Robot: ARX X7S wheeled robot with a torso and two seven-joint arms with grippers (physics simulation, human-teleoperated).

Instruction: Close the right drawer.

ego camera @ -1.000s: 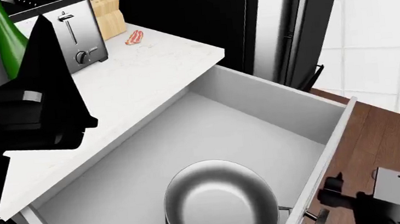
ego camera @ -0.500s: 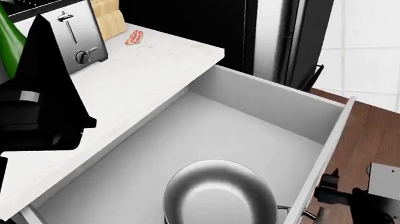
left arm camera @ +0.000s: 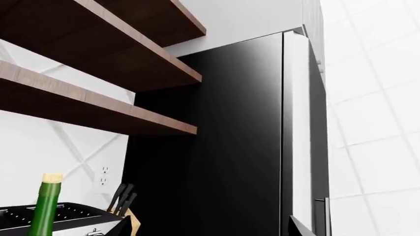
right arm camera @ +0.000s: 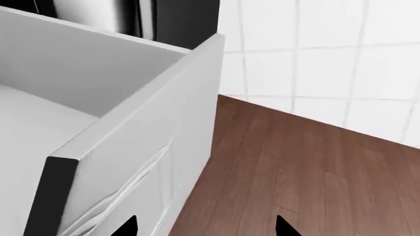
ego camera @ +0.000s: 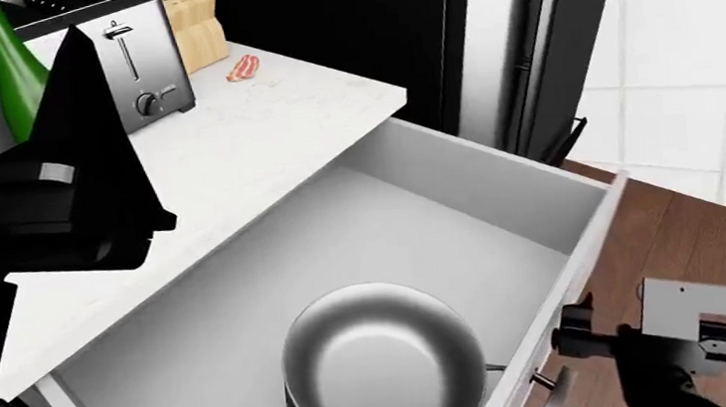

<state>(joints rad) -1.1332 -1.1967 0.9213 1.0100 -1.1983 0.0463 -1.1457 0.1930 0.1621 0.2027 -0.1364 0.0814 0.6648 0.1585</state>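
Two arms: only the right one is near the work; the left is raised over the counter.
Right drawer (ego camera: 510, 199): pulled well out from under the white countertop (ego camera: 263, 133), its light grey inside showing; the front panel (right arm camera: 141, 152) stands over the brown wood floor (right arm camera: 295, 167).
Drawer contents: one round steel pan (ego camera: 375, 362) sits in the near part of the drawer, close to the front panel.
Right gripper (right arm camera: 204, 227): low at the outer face of the drawer front; in the right wrist view two dark fingertips (right arm camera: 125, 227) show at the frame's edge with a wide gap between them, one just beside the panel, nothing between them. I cannot tell whether that tip touches the panel.
Right arm in head view: its black body with a grey bracket (ego camera: 694, 322) is just outside the drawer front, by the handle area.
Left gripper (ego camera: 67, 172): a black shape held up above the countertop, well apart from the drawer; how wide it stands I cannot tell.
Counter items: a steel toaster (ego camera: 123, 67), a green bottle (ego camera: 6, 68), a wooden knife block (ego camera: 193, 25) and a strip of bacon (ego camera: 245, 69).
Behind the drawer: a tall black refrigerator (left arm camera: 229, 147), with white tiled wall (ego camera: 696, 61) beside it.
Left wrist view: wooden shelves (left arm camera: 98, 108) on the wall above the toaster.
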